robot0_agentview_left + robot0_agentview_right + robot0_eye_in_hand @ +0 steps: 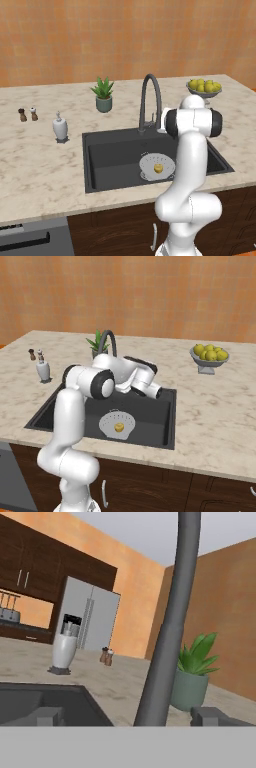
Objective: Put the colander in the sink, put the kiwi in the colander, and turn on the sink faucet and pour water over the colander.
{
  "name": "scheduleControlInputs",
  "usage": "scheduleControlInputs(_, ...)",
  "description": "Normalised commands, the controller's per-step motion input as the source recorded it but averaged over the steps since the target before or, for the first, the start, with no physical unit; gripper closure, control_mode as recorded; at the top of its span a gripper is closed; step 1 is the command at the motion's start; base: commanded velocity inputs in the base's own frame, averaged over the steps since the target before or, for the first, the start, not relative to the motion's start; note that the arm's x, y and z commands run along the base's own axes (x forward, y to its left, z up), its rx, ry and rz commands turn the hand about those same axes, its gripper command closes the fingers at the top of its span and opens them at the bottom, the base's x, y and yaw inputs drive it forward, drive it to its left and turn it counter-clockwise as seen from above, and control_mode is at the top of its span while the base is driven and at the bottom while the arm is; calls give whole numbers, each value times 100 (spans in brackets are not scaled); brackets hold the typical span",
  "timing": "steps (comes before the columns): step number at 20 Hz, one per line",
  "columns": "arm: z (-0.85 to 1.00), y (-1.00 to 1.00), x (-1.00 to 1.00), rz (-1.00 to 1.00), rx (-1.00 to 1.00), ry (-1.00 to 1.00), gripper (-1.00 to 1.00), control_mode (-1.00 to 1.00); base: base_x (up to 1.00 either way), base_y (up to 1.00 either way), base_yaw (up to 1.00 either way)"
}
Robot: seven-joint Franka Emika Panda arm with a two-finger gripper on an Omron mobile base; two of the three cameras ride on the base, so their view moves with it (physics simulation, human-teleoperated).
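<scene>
While the colander [157,166] sits low and centre in the left base view, inside the sink [107,157] toward its front right, the kiwi [158,168] lies in its middle, and the right base view shows the same pair at centre frame. Through the hand view, the sink faucet [169,632] rises as a thick dark column up the middle of the frame, with the jaws standing wide apart, one fingertip [47,716] at lower left and the other at lower right, holding nothing. Behind, on the marble tabletop [35,165], stand a potted plant [103,94] (at right in the hand view), a soap dispenser [60,127] and a fruit bowl [204,88].
</scene>
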Motion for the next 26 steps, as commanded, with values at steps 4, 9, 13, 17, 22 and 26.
scheduleControlInputs(4,-5,-13,13,-1,4,0,-100,-100,0,0,0)
scheduleControlInputs(9,-8,-6,24,-3,3,0,-100,-100,0,0,0)
scheduleControlInputs(13,-18,0,47,-3,0,1,-100,-100,0,0,0)
scheduleControlInputs(17,-17,0,41,-3,1,3,-100,-100,0,0,0)
scheduleControlInputs(22,-24,0,37,-3,0,4,-100,-100,0,0,0)
scheduleControlInputs(26,-23,0,35,-2,0,3,-100,-100,0,0,0)
